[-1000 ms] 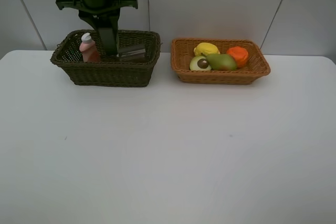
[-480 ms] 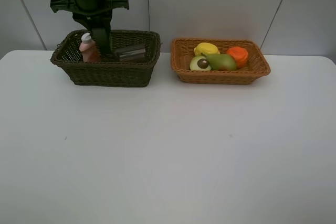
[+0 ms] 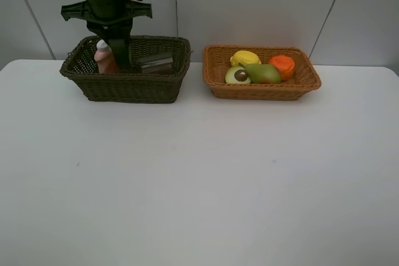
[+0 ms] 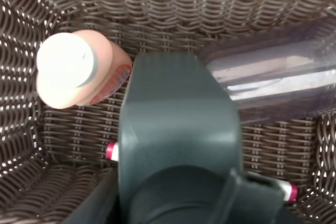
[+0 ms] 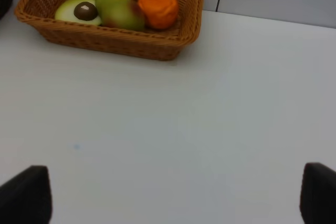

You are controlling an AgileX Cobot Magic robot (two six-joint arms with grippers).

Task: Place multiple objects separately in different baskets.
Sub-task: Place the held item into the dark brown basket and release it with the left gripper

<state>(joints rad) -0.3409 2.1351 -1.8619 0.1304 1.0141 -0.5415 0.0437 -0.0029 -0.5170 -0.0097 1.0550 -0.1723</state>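
My left gripper [image 3: 118, 51] reaches down into the dark olive-brown basket [image 3: 124, 85] and is shut on the dark pump bottle [image 4: 178, 129], which fills the left wrist view. Beside it stand the peach-pink bottle [image 3: 105, 57] with its white cap and the translucent cup [image 3: 156, 62] lying on its side. The white pink-tipped marker [image 4: 111, 151] lies on the basket floor under the pump bottle. The orange-tan basket [image 3: 262, 90] holds the lemon [image 3: 244, 57], orange [image 3: 283, 65], pear [image 3: 263, 73] and avocado half [image 3: 237, 75]. My right gripper [image 5: 168, 198] stands open over the table, away from that basket.
Both baskets stand side by side at the back of the white table [image 3: 199, 179], near the grey wall panels [image 3: 262, 4]. The right arm does not show in the exterior high view.
The left arm has shifted a little to the left and lower inside the dark basket, closer to the peach-pink bottle. Nothing else has moved.
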